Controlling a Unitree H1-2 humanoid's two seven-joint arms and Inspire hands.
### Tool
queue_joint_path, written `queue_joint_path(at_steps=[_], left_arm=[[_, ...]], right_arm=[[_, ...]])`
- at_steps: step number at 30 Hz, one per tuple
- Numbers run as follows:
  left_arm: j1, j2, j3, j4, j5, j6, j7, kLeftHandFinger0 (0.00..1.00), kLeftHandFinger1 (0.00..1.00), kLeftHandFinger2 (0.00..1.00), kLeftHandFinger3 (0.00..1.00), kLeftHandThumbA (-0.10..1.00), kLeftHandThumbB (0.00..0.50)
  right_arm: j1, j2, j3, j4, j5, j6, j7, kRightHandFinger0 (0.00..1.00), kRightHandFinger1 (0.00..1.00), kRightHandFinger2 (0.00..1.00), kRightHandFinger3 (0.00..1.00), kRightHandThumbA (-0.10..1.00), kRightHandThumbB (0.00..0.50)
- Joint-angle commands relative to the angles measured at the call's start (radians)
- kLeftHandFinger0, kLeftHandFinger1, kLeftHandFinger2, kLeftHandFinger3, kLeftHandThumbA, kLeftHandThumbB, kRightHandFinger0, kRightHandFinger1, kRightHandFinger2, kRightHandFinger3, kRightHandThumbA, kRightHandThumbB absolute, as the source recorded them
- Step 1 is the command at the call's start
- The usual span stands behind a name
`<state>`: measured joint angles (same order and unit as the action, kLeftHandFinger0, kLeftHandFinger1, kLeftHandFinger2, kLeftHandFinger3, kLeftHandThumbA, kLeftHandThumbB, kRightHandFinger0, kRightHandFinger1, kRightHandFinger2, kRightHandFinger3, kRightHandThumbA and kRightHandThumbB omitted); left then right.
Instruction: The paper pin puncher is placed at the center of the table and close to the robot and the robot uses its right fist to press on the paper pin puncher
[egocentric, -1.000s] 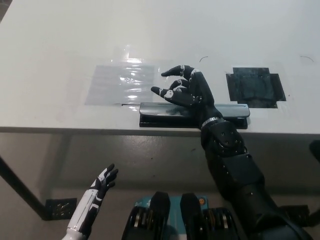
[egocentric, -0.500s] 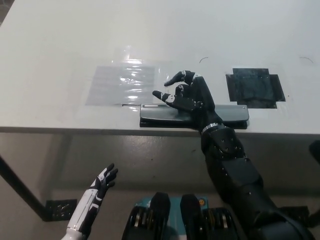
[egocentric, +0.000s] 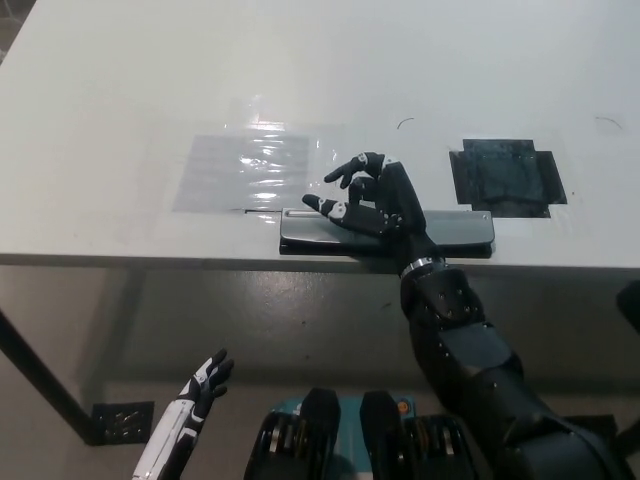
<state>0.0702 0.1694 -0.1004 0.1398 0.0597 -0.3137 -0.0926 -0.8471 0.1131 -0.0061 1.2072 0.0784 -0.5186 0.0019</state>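
The paper pin puncher (egocentric: 387, 230), a long grey bar on a dark base, lies along the near edge of the white bench (egocentric: 120, 110), about midway across it and close to the robot. The right robot hand (egocentric: 375, 198) rests on top of the puncher's bar, left of the bar's middle, with the black forearm rising to it from below the bench edge. Its fingers (egocentric: 332, 208) are loosely curled rather than balled tight (the thumb and one finger curve toward each other above the bar, apart at the tips), and it grips nothing; the heel of the hand lies on the bar. The left robot hand (egocentric: 205, 380) hangs below the bench level at the lower left, fingers spread and holding nothing. A clear plastic sheet (egocentric: 250, 170) lies flat on the bench just behind and to the left of the puncher, its near corner close to the bar's left end. A dark square patch (egocentric: 505, 177) sits on the bench behind the puncher's right end
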Motion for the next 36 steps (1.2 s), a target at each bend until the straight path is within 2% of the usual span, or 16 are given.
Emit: queue_joint_path(at_steps=[1, 4, 5, 8, 10, 12, 14, 15, 17, 19, 20, 21, 25, 28, 34, 36], left_arm=[[-0.013, 0.016, 0.005, -0.011, -0.010, -0.045, -0.020, 1.00, 1.00, 1.00, 1.00, 1.00, 0.336], [-0.020, 0.017, 0.007, -0.014, -0.004, -0.034, -0.017, 1.00, 1.00, 1.00, 1.00, 1.00, 0.349], [-0.020, 0.015, 0.008, -0.021, -0.004, -0.020, -0.015, 1.00, 1.00, 1.00, 1.00, 1.00, 0.359], [-0.025, 0.013, 0.009, -0.023, -0.003, -0.018, -0.013, 1.00, 1.00, 1.00, 1.00, 1.00, 0.363], [-0.025, 0.012, 0.009, -0.023, -0.003, -0.018, -0.013, 1.00, 1.00, 1.00, 1.00, 1.00, 0.361], [-0.045, 0.013, 0.011, -0.022, 0.004, -0.020, -0.008, 1.00, 1.00, 1.00, 1.00, 1.00, 0.365], [-0.047, 0.011, 0.011, -0.023, 0.006, -0.019, -0.006, 1.00, 1.00, 1.00, 1.00, 1.00, 0.365], [-0.047, 0.011, 0.011, -0.025, 0.003, -0.016, -0.007, 1.00, 1.00, 1.00, 1.00, 1.00, 0.371], [-0.051, 0.010, 0.013, -0.024, -0.008, -0.016, -0.011, 1.00, 1.00, 1.00, 1.00, 1.00, 0.360], [-0.052, 0.014, 0.015, -0.024, -0.009, -0.020, -0.010, 1.00, 1.00, 1.00, 1.00, 1.00, 0.350], [-0.055, 0.014, 0.015, -0.022, -0.009, -0.022, -0.011, 1.00, 1.00, 1.00, 1.00, 1.00, 0.350], [-0.058, 0.015, 0.016, -0.021, -0.014, -0.024, -0.014, 1.00, 1.00, 1.00, 1.00, 1.00, 0.335], [-0.068, 0.017, 0.020, -0.022, -0.017, -0.021, -0.013, 1.00, 1.00, 1.00, 1.00, 1.00, 0.330], [-0.066, 0.015, 0.021, -0.023, -0.021, -0.027, -0.011, 1.00, 1.00, 1.00, 1.00, 1.00, 0.324], [-0.078, 0.008, 0.026, -0.019, -0.019, -0.014, -0.001, 1.00, 1.00, 1.00, 1.00, 1.00, 0.357], [-0.073, 0.008, 0.026, -0.017, -0.016, -0.024, 0.000, 1.00, 1.00, 1.00, 1.00, 1.00, 0.351]], right_arm=[[0.175, 0.003, 0.007, 0.170, -0.024, 0.103, -0.041, 0.00, 0.04, 0.35, 0.23, 1.00, 0.179], [0.124, 0.000, -0.019, 0.111, 0.003, 0.087, -0.025, 0.00, 0.08, 0.37, 0.26, 1.00, 0.148], [0.103, -0.001, -0.038, 0.048, 0.027, 0.064, -0.005, 0.04, 0.11, 0.36, 0.25, 1.00, 0.185], [0.117, -0.006, -0.039, -0.336, 0.051, 0.134, 0.032, 0.00, 0.09, 0.32, 0.22, 1.00, 0.177], [0.128, -0.006, -0.036, -0.376, 0.048, 0.158, 0.031, 0.00, 0.09, 0.32, 0.22, 1.00, 0.177], [0.111, -0.024, -0.041, -0.867, 0.107, 0.340, 0.020, 0.00, 0.00, 0.14, 0.10, 1.00, 0.201], [0.100, -0.041, -0.038, -1.081, 0.116, 0.424, 0.005, 0.00, 0.00, 0.00, 0.00, 1.00, 0.198], [0.097, -0.055, -0.034, -1.141, 0.113, 0.440, 0.009, 0.00, 0.00, 0.00, 0.00, 1.00, 0.175], [0.089, -0.111, -0.028, -1.369, 0.219, 0.535, 0.025, 0.00, 0.00, 0.00, 0.00, 1.00, 0.225], [0.102, -0.138, -0.023, -1.470, 0.236, 0.549, 0.026, 0.00, 0.00, 0.00, 0.00, 1.00, 0.207], [0.122, -0.154, -0.025, -1.563, 0.234, 0.588, 0.008, 0.00, 0.00, 0.00, 0.00, 1.00, 0.231], [0.152, -0.195, -0.022, -1.644, 0.266, 0.608, 0.014, 0.00, 0.00, 0.00, 0.00, 1.00, 0.223], [0.197, -0.252, -0.020, -1.747, 0.273, 0.618, 0.025, 0.00, 0.00, 0.00, 0.00, 1.00, 0.206], [0.369, -0.324, -0.024, -1.907, 0.236, 0.645, 0.036, 0.00, 0.00, 0.00, 0.00, 1.00, 0.196], [0.688, -0.343, -0.007, -1.941, 0.238, 0.536, 0.055, 0.00, 0.00, 0.00, 0.00, 1.00, 0.185], [0.793, -0.333, 0.016, -1.903, 0.250, 0.483, 0.069, 0.00, 0.00, 0.00, 0.00, 1.00, 0.136]])
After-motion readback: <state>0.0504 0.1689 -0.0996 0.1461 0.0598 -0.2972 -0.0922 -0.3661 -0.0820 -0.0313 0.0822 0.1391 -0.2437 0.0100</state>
